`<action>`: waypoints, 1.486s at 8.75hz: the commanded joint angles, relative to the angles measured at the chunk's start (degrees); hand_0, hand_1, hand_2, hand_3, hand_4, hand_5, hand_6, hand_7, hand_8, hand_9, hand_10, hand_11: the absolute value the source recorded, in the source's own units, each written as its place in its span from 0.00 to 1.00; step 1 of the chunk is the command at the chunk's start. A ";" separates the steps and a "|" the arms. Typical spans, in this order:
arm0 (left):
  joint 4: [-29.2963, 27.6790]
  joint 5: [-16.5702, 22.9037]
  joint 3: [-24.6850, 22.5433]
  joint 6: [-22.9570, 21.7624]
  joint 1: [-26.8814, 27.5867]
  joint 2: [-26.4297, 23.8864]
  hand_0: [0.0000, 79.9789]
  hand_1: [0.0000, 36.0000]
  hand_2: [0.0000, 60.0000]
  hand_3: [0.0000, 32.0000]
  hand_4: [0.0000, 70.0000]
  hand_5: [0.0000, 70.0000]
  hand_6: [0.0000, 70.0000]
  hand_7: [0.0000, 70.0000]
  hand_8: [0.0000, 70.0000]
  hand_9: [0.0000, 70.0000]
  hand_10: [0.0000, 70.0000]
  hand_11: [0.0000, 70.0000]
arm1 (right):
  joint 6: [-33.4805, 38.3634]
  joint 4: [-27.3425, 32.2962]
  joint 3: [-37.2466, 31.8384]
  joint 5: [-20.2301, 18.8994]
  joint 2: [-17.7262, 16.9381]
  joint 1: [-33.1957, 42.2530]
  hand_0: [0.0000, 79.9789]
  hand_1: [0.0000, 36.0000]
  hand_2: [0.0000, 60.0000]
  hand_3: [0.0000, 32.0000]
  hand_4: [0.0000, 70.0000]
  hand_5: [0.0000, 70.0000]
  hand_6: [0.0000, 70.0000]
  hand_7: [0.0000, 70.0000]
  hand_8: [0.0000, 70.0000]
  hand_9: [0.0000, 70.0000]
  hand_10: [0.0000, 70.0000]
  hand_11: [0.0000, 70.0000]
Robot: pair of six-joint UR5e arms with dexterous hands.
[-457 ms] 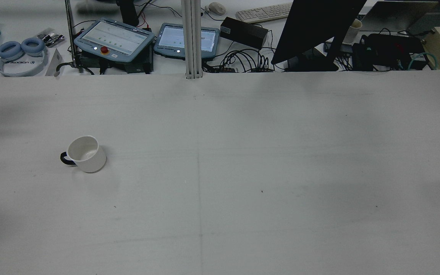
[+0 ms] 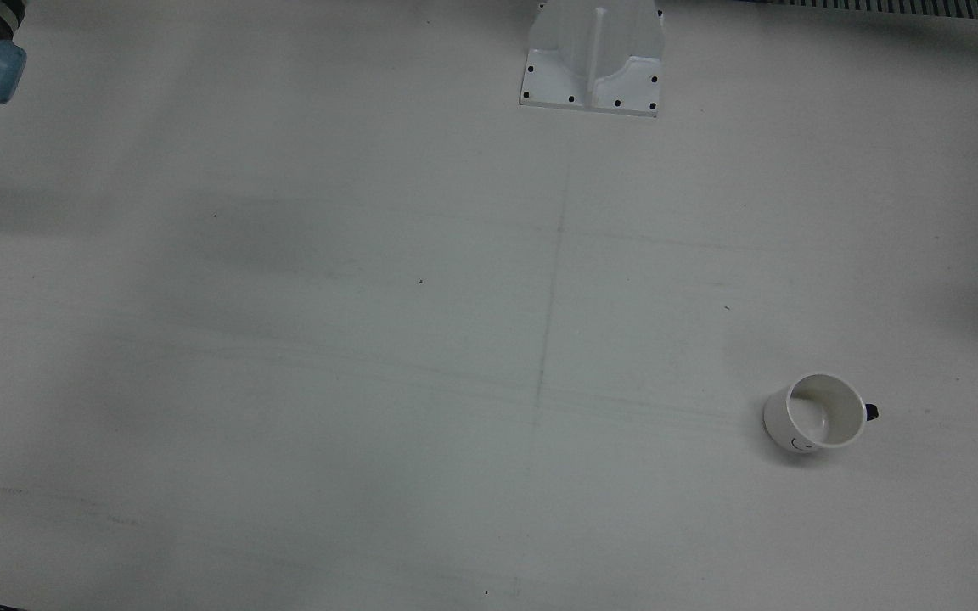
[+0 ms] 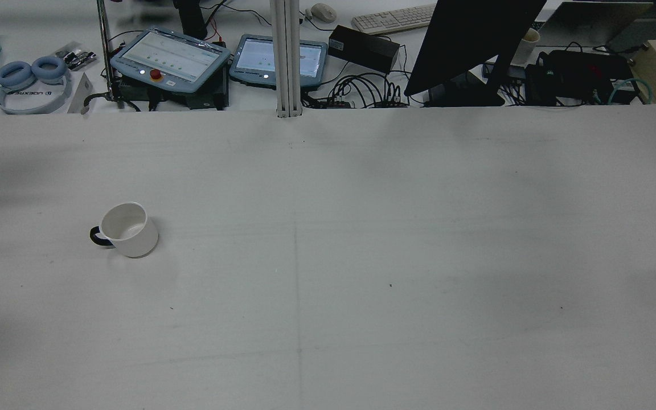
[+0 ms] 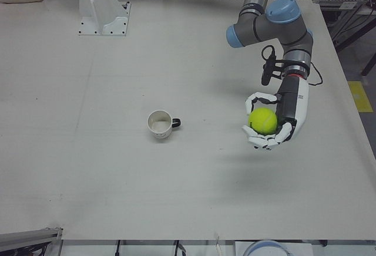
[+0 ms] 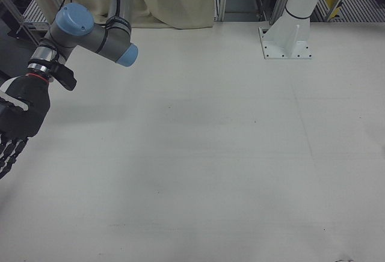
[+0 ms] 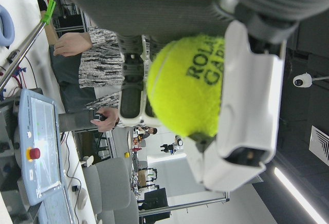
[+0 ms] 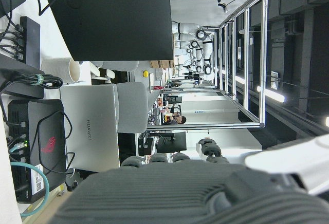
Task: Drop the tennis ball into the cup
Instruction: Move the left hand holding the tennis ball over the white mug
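Observation:
A white cup with a dark handle (image 3: pixel 127 230) stands upright on the table's left half; it also shows in the front view (image 2: pixel 817 413) and the left-front view (image 4: pixel 160 124). My left hand (image 4: pixel 273 121) is shut on the yellow-green tennis ball (image 4: pixel 262 120), held above the table well to the side of the cup, near the table's edge. The ball shows in the middle of the left hand view (image 6: pixel 187 82). My right hand (image 5: pixel 17 124) hangs at the far side of the table, fingers spread and empty.
A white arm pedestal (image 2: pixel 592 55) is bolted at the table's back middle. Beyond the far edge in the rear view are two teach pendants (image 3: pixel 169 59), a monitor (image 3: pixel 470 42) and headphones (image 3: pixel 29 80).

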 commanded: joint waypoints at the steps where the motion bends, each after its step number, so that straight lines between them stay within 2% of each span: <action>1: 0.51 -0.64 -4.11 0.50 11.92 -0.35 1.00 1.00 1.00 0.00 0.42 0.51 1.00 1.00 0.68 0.86 0.58 0.87 | 0.00 0.00 0.00 0.00 0.00 0.00 0.00 0.00 0.00 0.00 0.00 0.00 0.00 0.00 0.00 0.00 0.00 0.00; 3: 0.95 -3.27 -4.38 1.29 21.07 -1.14 1.00 1.00 1.00 0.00 0.43 0.50 1.00 1.00 0.68 0.86 0.58 0.87 | 0.00 0.00 0.00 0.00 0.00 0.00 0.00 0.00 0.00 0.00 0.00 0.00 0.00 0.00 0.00 0.00 0.00 0.00; 4: 0.95 -3.37 -4.30 1.99 24.51 -1.58 1.00 1.00 1.00 0.00 0.43 0.51 1.00 1.00 0.68 0.87 0.58 0.88 | 0.00 0.08 0.00 0.00 0.00 0.00 0.00 0.00 0.00 0.00 0.00 0.00 0.00 0.00 0.00 0.00 0.00 0.00; 6: 1.04 -3.28 -4.03 2.34 25.51 -2.02 1.00 1.00 1.00 0.00 0.43 0.48 1.00 1.00 0.68 0.87 0.58 0.87 | 0.00 0.00 0.00 0.00 0.00 0.00 0.00 0.00 0.00 0.00 0.00 0.00 0.00 0.00 0.00 0.00 0.00 0.00; 7: 0.52 -3.19 -3.94 2.69 26.03 -2.02 1.00 1.00 1.00 0.00 0.43 0.50 1.00 1.00 0.68 0.87 0.58 0.87 | 0.00 0.00 0.00 0.00 0.00 0.00 0.00 0.00 0.00 0.00 0.00 0.00 0.00 0.00 0.00 0.00 0.00 0.00; 8: 0.25 -3.19 -3.60 2.61 27.77 -2.63 1.00 1.00 1.00 0.00 0.44 0.47 1.00 1.00 0.66 0.83 0.55 0.83 | 0.00 0.00 0.00 0.00 0.00 0.00 0.00 0.00 0.00 0.00 0.00 0.00 0.00 0.00 0.00 0.00 0.00 0.00; 9: 0.34 -3.19 -3.24 2.70 29.36 -3.42 0.85 1.00 1.00 0.00 0.31 0.31 0.82 0.54 0.36 0.37 0.37 0.58 | 0.00 0.00 0.00 0.00 0.00 0.00 0.00 0.00 0.00 0.00 0.00 0.00 0.00 0.00 0.00 0.00 0.00 0.00; 10: 0.43 -3.19 -3.24 3.22 29.90 -3.69 0.77 0.99 0.93 0.00 0.26 0.27 0.69 0.44 0.31 0.32 0.33 0.53 | 0.00 0.00 0.00 0.00 0.00 0.00 0.00 0.00 0.00 0.00 0.00 0.00 0.00 0.00 0.00 0.00 0.00 0.00; 11: 0.43 -3.19 -3.15 3.05 29.90 -3.87 0.77 0.98 0.89 0.00 0.24 0.25 0.56 0.43 0.28 0.31 0.32 0.51 | 0.00 0.00 0.00 0.00 0.00 0.00 0.00 0.00 0.00 0.00 0.00 0.00 0.00 0.00 0.00 0.00 0.00 0.00; 12: 0.51 -3.19 -3.15 2.87 29.81 -3.78 0.76 0.97 0.91 0.00 0.24 0.27 0.68 0.41 0.31 0.30 0.32 0.51 | 0.00 0.00 0.00 0.00 0.00 0.00 0.00 0.00 0.00 0.00 0.00 0.00 0.00 0.00 0.00 0.00 0.00 0.00; 13: 0.51 -3.19 -2.89 2.70 29.64 -3.69 0.75 0.96 0.88 0.00 0.23 0.25 0.56 0.43 0.28 0.30 0.32 0.50 | 0.00 0.08 0.00 0.00 0.00 0.00 0.00 0.00 0.00 0.00 0.00 0.00 0.00 0.00 0.00 0.00 0.00 0.00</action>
